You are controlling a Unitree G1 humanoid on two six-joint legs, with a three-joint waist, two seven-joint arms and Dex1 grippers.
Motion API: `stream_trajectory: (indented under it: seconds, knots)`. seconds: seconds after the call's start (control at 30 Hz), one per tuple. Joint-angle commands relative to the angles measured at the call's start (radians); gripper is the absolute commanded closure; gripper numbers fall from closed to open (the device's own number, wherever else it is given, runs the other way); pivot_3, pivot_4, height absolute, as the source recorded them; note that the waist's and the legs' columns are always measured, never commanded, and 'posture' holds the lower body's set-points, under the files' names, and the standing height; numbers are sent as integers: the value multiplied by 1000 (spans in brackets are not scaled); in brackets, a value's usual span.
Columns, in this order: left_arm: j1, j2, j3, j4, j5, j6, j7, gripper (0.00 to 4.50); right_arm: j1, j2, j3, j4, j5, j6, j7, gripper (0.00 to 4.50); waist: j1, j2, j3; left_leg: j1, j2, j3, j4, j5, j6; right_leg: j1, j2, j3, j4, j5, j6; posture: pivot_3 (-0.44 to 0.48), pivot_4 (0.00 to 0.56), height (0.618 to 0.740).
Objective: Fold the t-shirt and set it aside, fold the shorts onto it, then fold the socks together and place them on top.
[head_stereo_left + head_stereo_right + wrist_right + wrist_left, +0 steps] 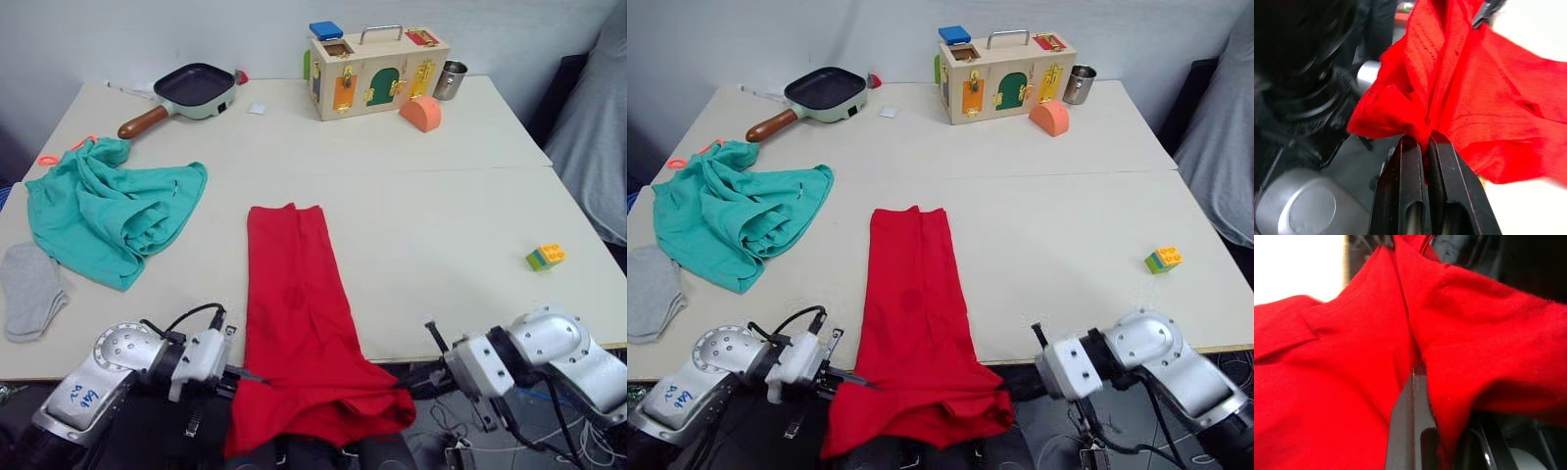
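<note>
Nearest you: both grippers are at the near table edge, each clamped on the hanging end of the plain red cotton t-shirt. Left gripper has cloth pinched between its black fingers at the shirt's left corner; in the left wrist view the fabric wraps over one finger. Right gripper has its fingers pressed together on a bunched fold at the right corner.

Key relation: the shirt is already a long narrow strip, long axis running straight away from you. The near end droops off the edge from your grippers; the far end lies flat near the middle of the pale wooden table. Both arms sit about equally near and hold opposite corners, so my read is that the next fold goes along that axis: lift the near end and carry it forward over the strip. Keep the two grippers level or the fold will skew.

Further left: the teal-green soft shorts lie crumpled, well apart from the shirt, with the orange drawstring loop at their far left. The light grey knit socks sit just beside the shorts' near corner, by the left table edge. Both untouched, nearer your left arm.
</note>
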Motion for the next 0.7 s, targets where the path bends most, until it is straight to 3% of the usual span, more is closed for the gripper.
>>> stream_trajectory:
  seconds: [0.03,0.2,0.37,0.5,0.7]
  knots:
    - [-39,25,118,49,-134,198,47,4500,-119,25,-71,17,86,188,-35,4480,-1,0,0,0,0,0,0,0,0,0,0,0,0,0,0,0,150,740]
    - [-220,-64,202,200,-242,391,187,4500,-314,156,-88,146,102,366,-116,4480,-3,0,0,0,0,-1,0,1,-1,0,0,-1,1,0,-1,0,150,740]
    - [-511,-222,262,430,-299,543,362,4500,-536,356,-75,381,14,478,-272,4480,-1,0,0,-5,-1,-1,3,3,0,-2,0,-3,3,1,1,0,150,740]
    - [-648,-300,260,582,-207,568,474,4500,-658,476,-66,579,-92,483,-350,4480,-4,0,0,-5,-2,0,3,4,0,-2,1,-3,4,1,1,0,150,740]
    - [-715,-367,279,701,-139,568,560,4500,-762,592,-44,789,-248,396,-409,4480,-10,0,0,-8,-1,2,2,4,-1,-6,3,-2,6,1,1,0,150,740]
